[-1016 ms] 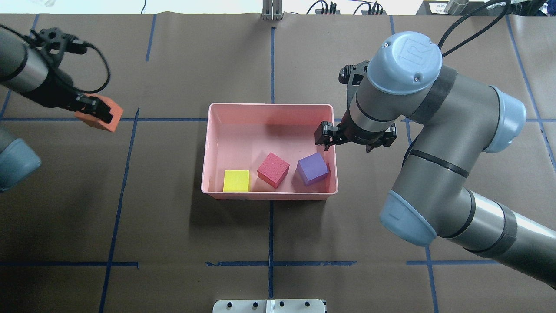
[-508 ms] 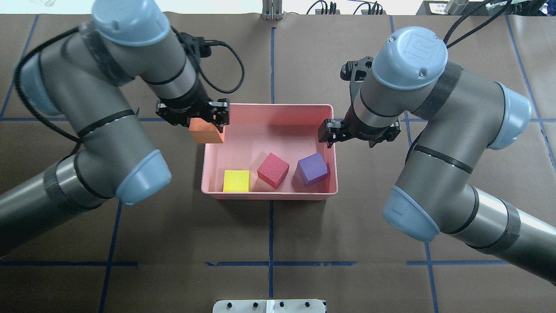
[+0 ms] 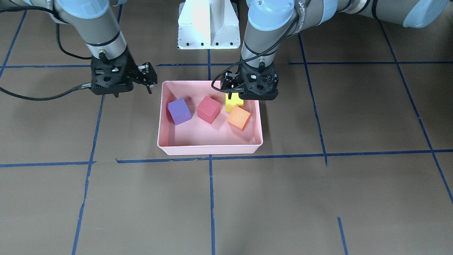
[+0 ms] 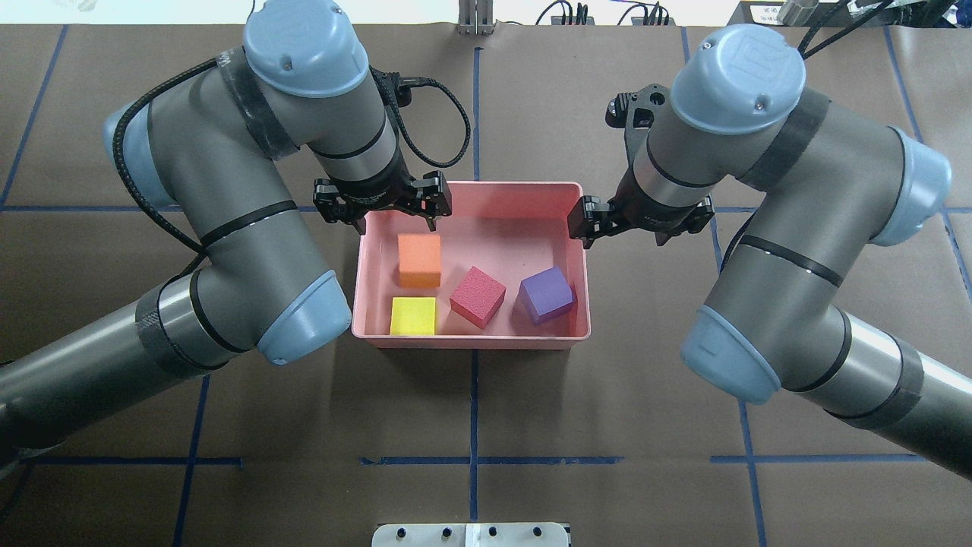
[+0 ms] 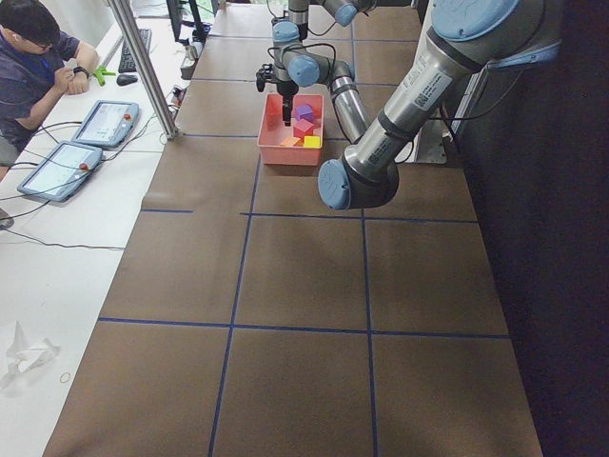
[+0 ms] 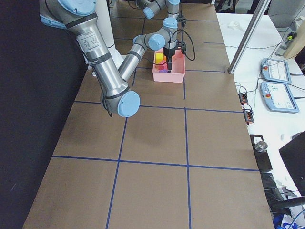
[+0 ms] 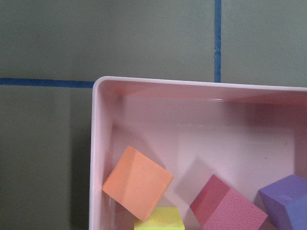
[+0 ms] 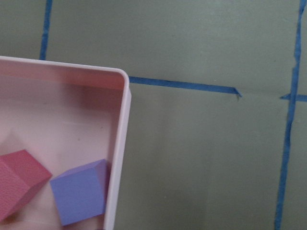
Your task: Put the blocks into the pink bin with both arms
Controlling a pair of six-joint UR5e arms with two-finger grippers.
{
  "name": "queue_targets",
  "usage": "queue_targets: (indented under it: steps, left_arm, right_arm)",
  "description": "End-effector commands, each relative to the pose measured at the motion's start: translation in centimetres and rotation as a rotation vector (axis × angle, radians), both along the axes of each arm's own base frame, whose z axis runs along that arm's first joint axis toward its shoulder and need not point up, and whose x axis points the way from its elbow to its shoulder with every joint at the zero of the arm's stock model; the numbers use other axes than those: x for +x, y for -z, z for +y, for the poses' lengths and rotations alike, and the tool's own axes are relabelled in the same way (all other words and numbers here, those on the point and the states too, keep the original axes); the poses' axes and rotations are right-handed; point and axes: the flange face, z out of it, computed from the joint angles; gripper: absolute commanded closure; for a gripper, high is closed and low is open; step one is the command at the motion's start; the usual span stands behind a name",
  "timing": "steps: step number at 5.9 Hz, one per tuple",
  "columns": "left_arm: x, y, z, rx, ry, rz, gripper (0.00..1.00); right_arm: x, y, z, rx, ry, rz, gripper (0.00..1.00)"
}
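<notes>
1. The left gripper [image 4: 383, 207] hangs above the far-left corner of the pink bin [image 4: 471, 184], on the side away from the robot. Its jaws are spread wide with nothing between them. Half a second ago it was at the bin's left rim with the orange block pinched in it, so it has just let go.

2. The orange block [image 4: 419, 260] now lies inside the pink bin against the left wall, just beyond the yellow block [image 4: 413, 315]. I cannot tell whether the two touch. The left wrist view shows the orange block turned at an angle, and it may not have fully settled.

3. The yellow block, the red block [image 4: 478, 296] and the purple block [image 4: 545, 295] sit in a row along the bin's robot-side wall, where they were a second ago.

4. The right gripper [image 4: 642, 222] hovers over the bin's right wall near its far-right corner, mostly outside the bin. Its jaws are apart and empty. Over the last second it has only edged a little way out from the bin.

5. All four blocks are in the bin, so I judge the placing finished. What seems left is for both arms to lift clear without catching the rim.
</notes>
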Motion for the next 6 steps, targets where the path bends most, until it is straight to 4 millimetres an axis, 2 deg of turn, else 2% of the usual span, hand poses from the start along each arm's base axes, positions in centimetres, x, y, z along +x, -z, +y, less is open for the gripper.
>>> queue_targets:
  steps: [1, 2, 3, 4, 5, 6]
  left_arm:
    - [-7.4, -6.6, -0.9, 0.121, -0.104, -0.034, 0.00]
    - [-12.1, -10.2, -2.4, 0.175, -0.178, -0.036, 0.00]
    - [-17.4, -14.7, -4.0, 0.218, -0.229, -0.054, 0.00]
    - [-24.2, -19.2, -5.8, 0.265, -0.268, -0.074, 0.00]
    - [-29.4, -25.4, -5.3, 0.279, -0.310, -0.103, 0.00]
    - [-34.4, -29.4, -6.0, 0.284, -0.317, -0.129, 0.00]
  right_arm:
    - [6.3, -5.7, -2.5, 0.064, 0.084, 0.042, 0.00]
    - [11.0, -9.1, -3.7, 0.091, 0.128, 0.052, 0.00]
    - [16.2, -12.8, -4.5, 0.122, 0.168, 0.068, 0.00]
    - [23.0, -17.8, -4.3, 0.157, 0.230, 0.068, 0.00]
    - [29.2, -21.9, -4.0, 0.170, 0.250, 0.044, 0.00]
    - [33.9, -26.1, -2.4, 0.172, 0.264, 0.058, 0.00]
